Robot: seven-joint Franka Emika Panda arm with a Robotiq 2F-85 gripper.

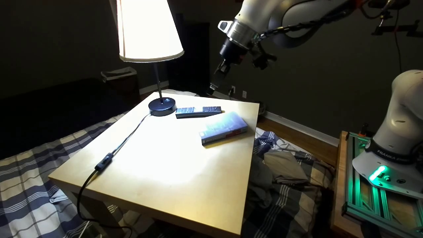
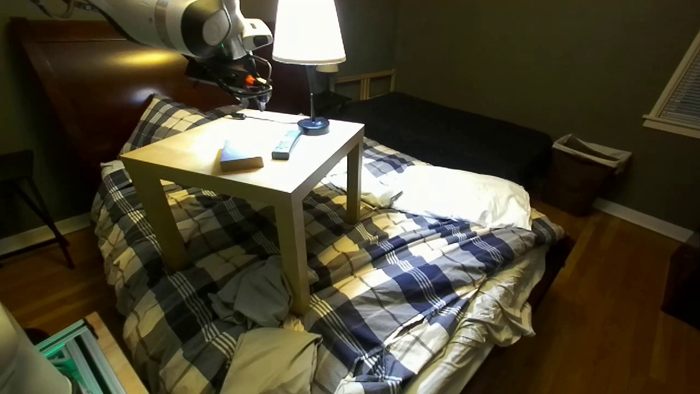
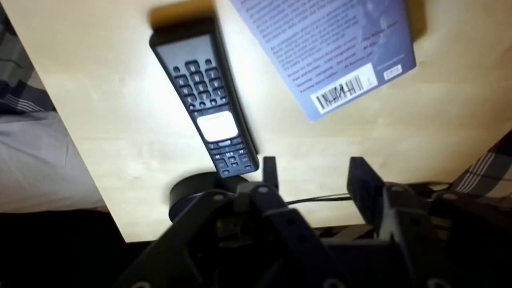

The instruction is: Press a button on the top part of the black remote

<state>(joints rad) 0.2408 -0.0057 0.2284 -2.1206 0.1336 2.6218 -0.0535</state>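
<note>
Dim room lighting comes chiefly from a table lamp (image 1: 148,29), which illuminates a pale worktop (image 1: 185,195). Target item: the black remote (image 3: 208,100) lies on the worktop, keys upward, one end just beside the round lamp base (image 1: 162,107); whether the two touch cannot be determined. A book (image 3: 332,52) lies near it. The end effector (image 3: 312,176) hangs above the level of the worktop, clear of the remote in both exterior views; its two fingers stand apart with nothing held between them. Status: approach stage, judged partly complete, since in the wrist view the lamp-side end of the remote lines up close to one finger (image 3: 270,172). That end is probably the top part, as the number keys appear to occupy the opposite end. Contact is not made and no button is being pressed. Remaining, by judgement: align a fingertip over a top-part button, descend, press, then retract.
</note>
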